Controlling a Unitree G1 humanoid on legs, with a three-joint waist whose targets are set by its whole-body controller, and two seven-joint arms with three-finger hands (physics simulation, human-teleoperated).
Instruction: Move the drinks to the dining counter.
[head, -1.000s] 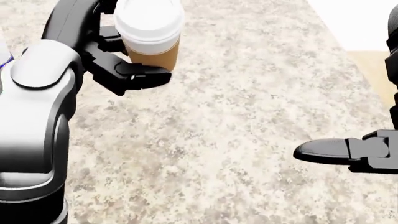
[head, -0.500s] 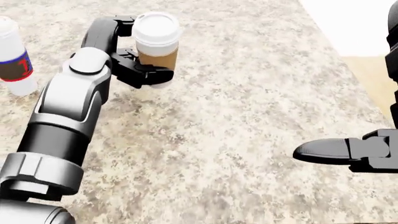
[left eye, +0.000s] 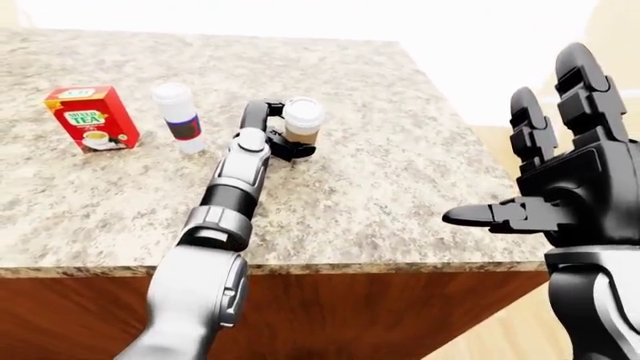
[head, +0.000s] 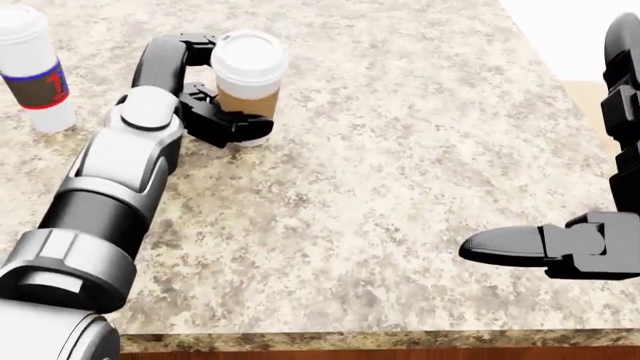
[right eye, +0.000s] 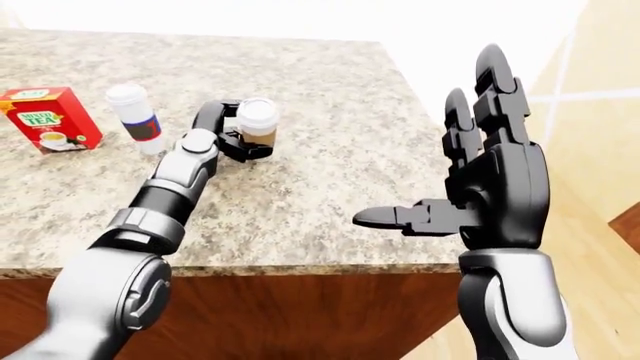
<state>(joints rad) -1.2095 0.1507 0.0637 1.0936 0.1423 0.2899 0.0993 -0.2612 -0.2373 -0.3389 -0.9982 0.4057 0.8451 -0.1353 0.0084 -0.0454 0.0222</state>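
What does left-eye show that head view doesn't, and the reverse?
Left-eye only: the red tea box at far left, the counter's brown side panel, and the right hand's raised upper fingers. Head only: a closer look down at the left hand's fingers closed round the coffee cup. Both: that cup, the white bottle with the dark label, the granite counter, and the open right hand.

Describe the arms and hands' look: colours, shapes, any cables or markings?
Both arms are glossy silver-grey shells with black joint segments and ringed collars. The left hand and right hand are matte black, with several blocky, segmented fingers with rounded tips. No cables or markings visible.
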